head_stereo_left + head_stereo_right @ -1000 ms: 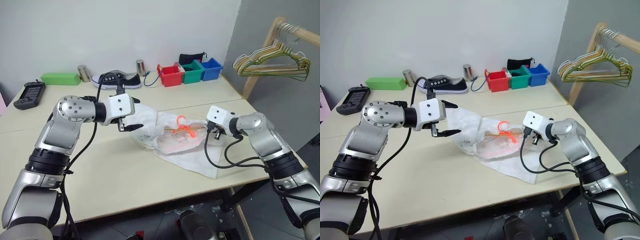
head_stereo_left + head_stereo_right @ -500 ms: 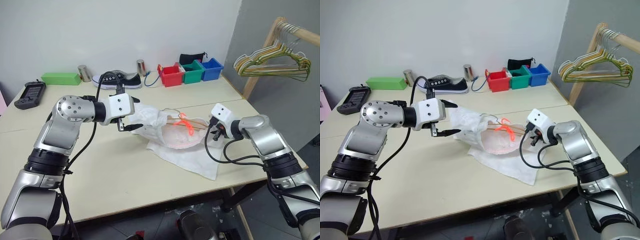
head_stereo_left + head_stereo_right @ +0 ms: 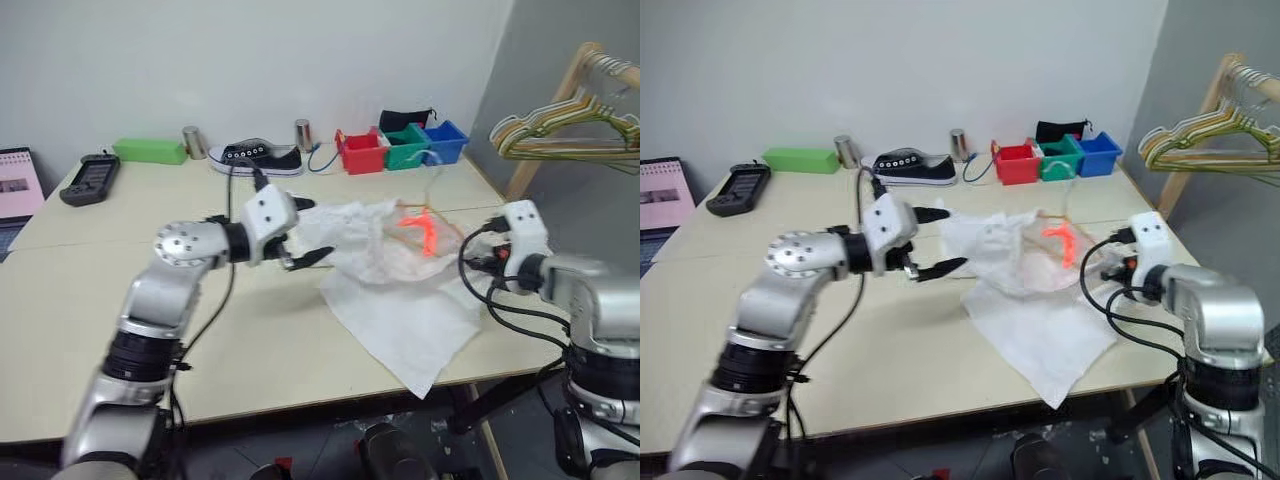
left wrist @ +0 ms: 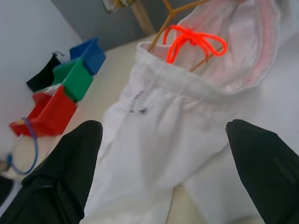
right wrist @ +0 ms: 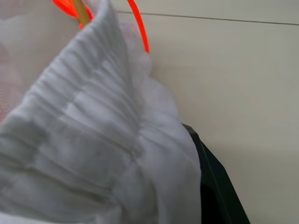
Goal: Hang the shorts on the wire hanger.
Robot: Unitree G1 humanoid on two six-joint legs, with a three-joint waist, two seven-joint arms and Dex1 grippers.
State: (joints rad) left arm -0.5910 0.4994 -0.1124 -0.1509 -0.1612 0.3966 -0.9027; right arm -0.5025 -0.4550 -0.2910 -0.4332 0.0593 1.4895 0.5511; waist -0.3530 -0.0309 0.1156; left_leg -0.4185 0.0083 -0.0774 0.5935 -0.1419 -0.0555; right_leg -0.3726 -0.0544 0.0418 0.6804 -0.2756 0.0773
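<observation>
A: Where are the shorts (image 3: 385, 262)?

B: On the pale table (image 3: 90, 290), right half. White fabric, bunched high at the waistband end, 1 flat leg trailing to the near table edge. Orange drawstring (image 3: 418, 226) sits at the raised waistband opening

A: And the wire hanger (image 4: 169, 21)?

B: Thin yellow-gold wire, seen in the left wrist view running into the waistband opening, beside the drawstring. How far it reaches inside, cannot tell

A: Right gripper (image 3: 492, 262)?

B: At the right edge of the shorts, fingers pressed together. Right wrist view has gathered elastic waistband lying over 1 black finger (image 5: 212, 186), so it is pinching the waistband there

A: Left gripper (image 3: 300, 232)?

B: Spread wide, 2 black fingers apart, pointing at the left side of the bunched fabric. Just beside it, nothing between the fingers

A: Background?

B: Far table edge: black sneaker (image 3: 252, 156), green box (image 3: 150, 151), 2 metal cans (image 3: 192, 142), red bin (image 3: 360, 152), green bin (image 3: 405, 144), blue bin (image 3: 446, 140). Dark handheld device (image 3: 90, 178) at far left. Wooden rack (image 3: 545, 130) at right carries a bunch of hangers (image 3: 565, 130)
</observation>
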